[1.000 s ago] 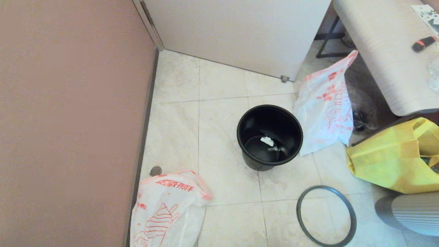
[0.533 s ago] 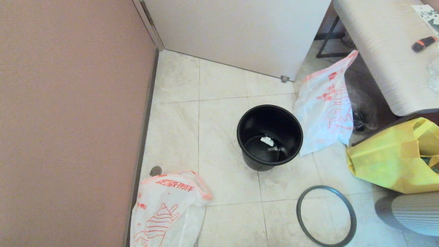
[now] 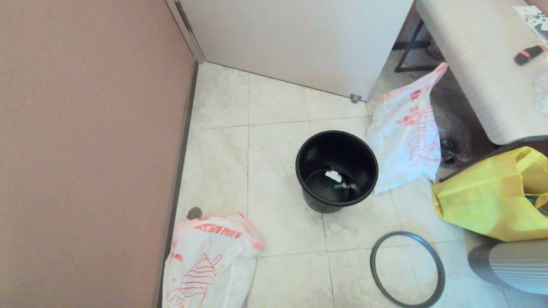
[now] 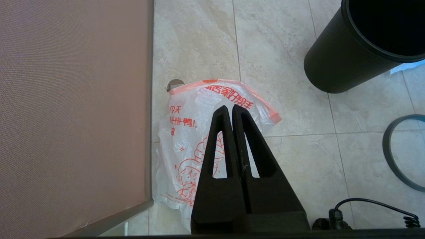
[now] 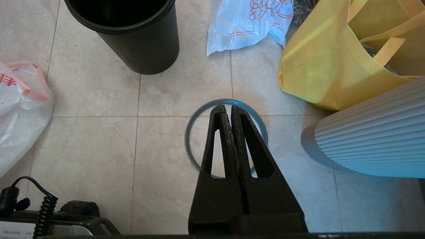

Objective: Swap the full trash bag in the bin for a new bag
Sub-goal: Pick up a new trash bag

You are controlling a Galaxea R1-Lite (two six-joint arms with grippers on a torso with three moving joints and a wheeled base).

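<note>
While both arms hang low over the tiled floor, pointing down and forward, each claw is pinched fully closed on nothing. The left gripper (image 4: pixel 232 108) hovers above the full trash bag (image 4: pixel 186 126), which slumps on the floor directly under its tips, against the pink wall (image 4: pixel 73 99). The bin (image 4: pixel 338 63) stands upright ahead of this claw and off to its right, well apart. The right gripper (image 5: pixel 227 108) hangs over the loose grey hoop (image 5: pixel 187 136), which lies flat beneath its tips. Ahead of it to the left is the bin; ahead to the right, the new bag (image 5: pixel 245 23) lies limp, with a big yellow bag (image 5: pixel 318 66) further right.
</note>
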